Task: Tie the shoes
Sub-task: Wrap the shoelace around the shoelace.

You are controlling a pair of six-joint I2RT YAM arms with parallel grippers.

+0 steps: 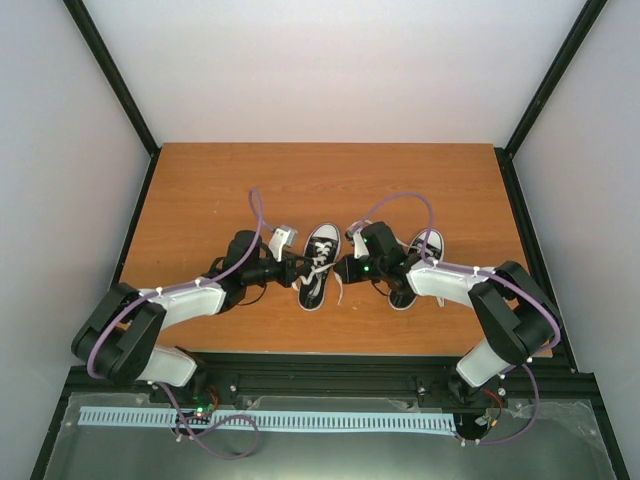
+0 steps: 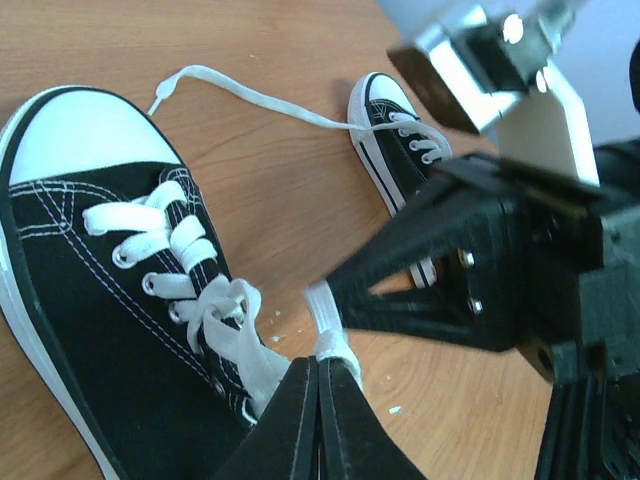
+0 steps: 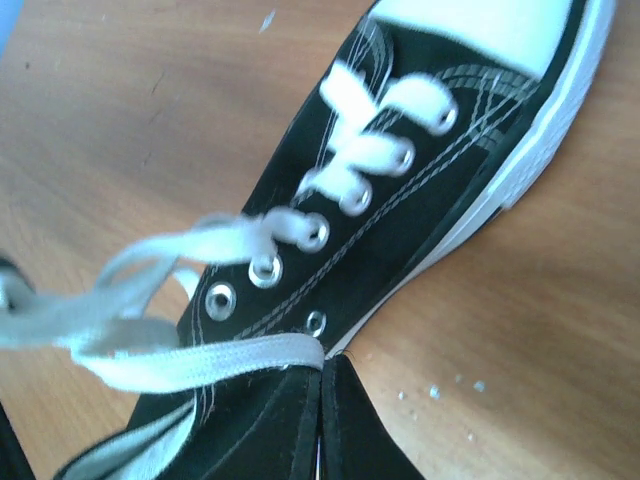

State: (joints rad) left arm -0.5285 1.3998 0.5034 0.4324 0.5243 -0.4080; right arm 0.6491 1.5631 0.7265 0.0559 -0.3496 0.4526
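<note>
The left tool (image 2: 320,372) is pinched fully shut on a short white strand (image 2: 332,345) of lace rising from the throat of the middle shoe (image 2: 90,300). The right tool (image 3: 322,388), meeting it nose to nose from the right, is likewise closed flat on the same strand. Both grips sit close to the shoe, near the tongue rather than out by the lace tips.

This looks like the start of the knot, one lace passing from the left tool to the right. To do it well, take up the other strand, draw the two apart and slightly upward until the slack is out, then cross one over the other. Pull evenly, for the shoe is light and would slide or tip on the smooth wood. Grips this close leave little free lace for a loop, so regrasping further out may be needed.

The middle shoe lies near the centre of the surface (image 1: 200,190), toe pointing far. The second shoe (image 2: 392,140) lies just to its right, partly under the right arm, with a loose lace (image 2: 250,98) trailing over the wood.

No brand, label or writing can be read on shoes, arms or surface.
</note>
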